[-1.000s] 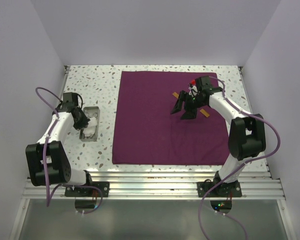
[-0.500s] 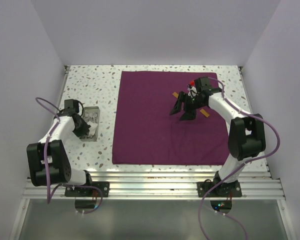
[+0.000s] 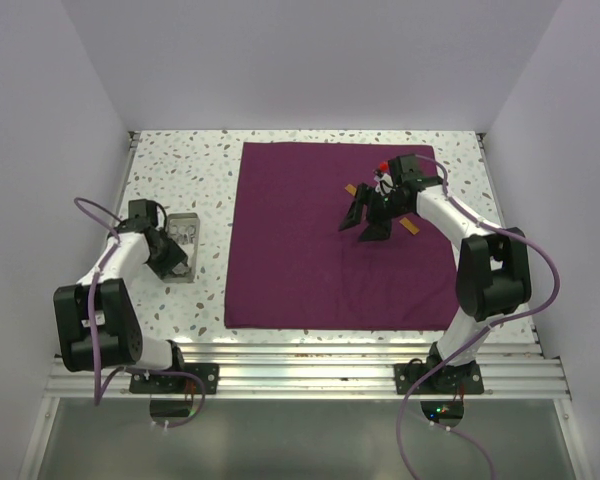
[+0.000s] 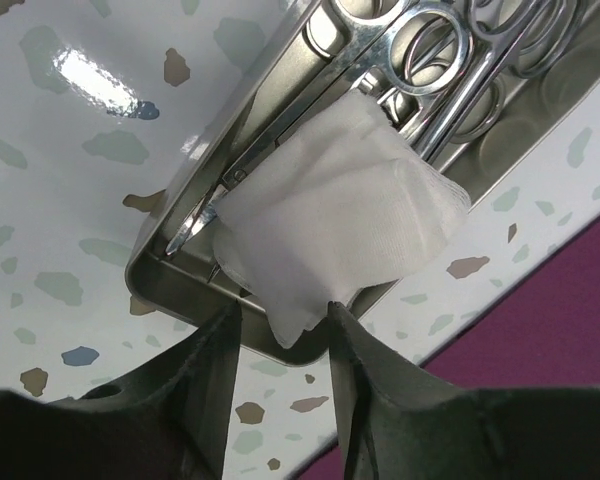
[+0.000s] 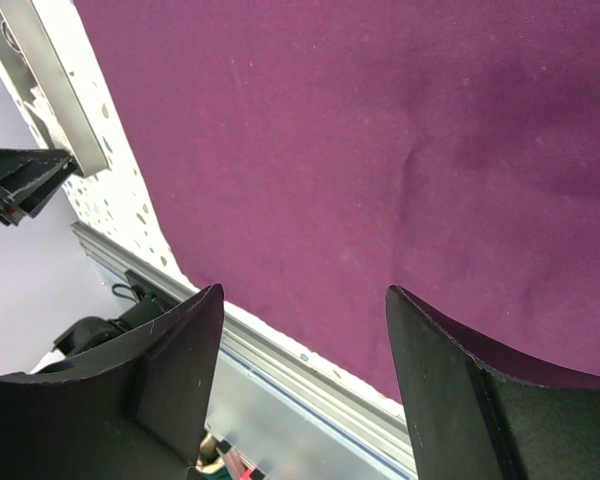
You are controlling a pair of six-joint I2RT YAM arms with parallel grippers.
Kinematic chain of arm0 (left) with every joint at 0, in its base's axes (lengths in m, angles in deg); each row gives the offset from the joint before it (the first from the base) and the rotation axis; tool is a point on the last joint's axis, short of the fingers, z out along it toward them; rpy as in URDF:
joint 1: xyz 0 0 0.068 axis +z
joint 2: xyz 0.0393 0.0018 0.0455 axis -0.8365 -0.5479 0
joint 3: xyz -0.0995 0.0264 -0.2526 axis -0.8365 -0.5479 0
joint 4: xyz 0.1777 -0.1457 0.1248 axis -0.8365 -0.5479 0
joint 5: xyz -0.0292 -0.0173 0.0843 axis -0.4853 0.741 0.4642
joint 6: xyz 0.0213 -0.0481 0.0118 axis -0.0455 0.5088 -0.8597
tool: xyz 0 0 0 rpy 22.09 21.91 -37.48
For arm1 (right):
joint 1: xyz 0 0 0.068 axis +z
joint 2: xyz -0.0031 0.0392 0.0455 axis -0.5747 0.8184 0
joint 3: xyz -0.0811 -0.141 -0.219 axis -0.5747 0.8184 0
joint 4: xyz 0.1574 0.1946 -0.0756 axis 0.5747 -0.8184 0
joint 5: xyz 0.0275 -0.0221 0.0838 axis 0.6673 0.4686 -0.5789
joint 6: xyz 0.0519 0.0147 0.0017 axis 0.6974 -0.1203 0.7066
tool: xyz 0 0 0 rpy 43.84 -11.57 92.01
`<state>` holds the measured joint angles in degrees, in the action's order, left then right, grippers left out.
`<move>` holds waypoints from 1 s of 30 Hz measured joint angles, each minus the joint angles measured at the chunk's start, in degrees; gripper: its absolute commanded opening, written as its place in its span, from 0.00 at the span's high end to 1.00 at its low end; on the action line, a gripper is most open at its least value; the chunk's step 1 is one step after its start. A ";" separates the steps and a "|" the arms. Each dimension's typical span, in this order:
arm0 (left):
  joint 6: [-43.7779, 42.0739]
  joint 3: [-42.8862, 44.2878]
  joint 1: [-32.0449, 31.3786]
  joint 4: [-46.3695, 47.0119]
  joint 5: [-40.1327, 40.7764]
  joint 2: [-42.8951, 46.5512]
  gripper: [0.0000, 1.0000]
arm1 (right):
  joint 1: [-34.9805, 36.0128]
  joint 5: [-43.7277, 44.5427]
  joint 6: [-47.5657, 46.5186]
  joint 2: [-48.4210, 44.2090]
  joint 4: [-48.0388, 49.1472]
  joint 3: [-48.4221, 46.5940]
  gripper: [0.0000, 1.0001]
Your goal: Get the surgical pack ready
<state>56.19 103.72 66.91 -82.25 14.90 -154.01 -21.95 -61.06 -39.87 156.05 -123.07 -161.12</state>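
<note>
On your left, one small metal tray sits on the speckled table, just beside the left edge of the cloth. The left gripper hangs over the tray's near end. In its wrist view you see one white gauze square, rumpled, lying across the tray's near corner and lapping over the rim. Its lowest corner dips into the gap of the left gripper. The two fingers stand parted; the gauze brushes the right-hand one, and a sliver of space shows beside the other, so nothing is pinched. Under and beyond the gauze lie steel scissors or forceps. You can count at least two pairs of ring handles and one pointed tip poking out by the tray wall; the exact number is hidden.

In the middle, one large maroon cloth lies flat and square on the table.

To your right, two orange strips rest on the cloth's far right part, with the right gripper hovering between them. Its wrist view shows the right gripper spread wide over bare cloth, holding nothing.
</note>
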 measured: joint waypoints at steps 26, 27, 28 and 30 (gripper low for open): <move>-6.97 9.99 2.58 1.46 -10.60 -8.07 1.00 | 0.00 0.04 -0.07 0.00 0.57 -0.07 0.30; -7.21 10.03 2.60 1.81 -11.17 -8.92 1.00 | 0.00 0.09 -0.09 0.02 0.52 -0.11 0.30; -7.52 10.03 2.60 2.12 -11.82 -10.19 1.00 | 0.00 0.11 -0.13 0.07 0.24 -0.31 0.30; -8.02 10.01 2.60 2.43 -12.55 -11.87 1.00 | 0.00 0.44 -0.28 0.37 -0.57 -1.29 0.30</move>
<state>48.17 113.73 69.51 -79.82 2.35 -165.88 -21.95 -60.62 -40.16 156.42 -123.64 -162.41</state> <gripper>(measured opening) 0.005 0.695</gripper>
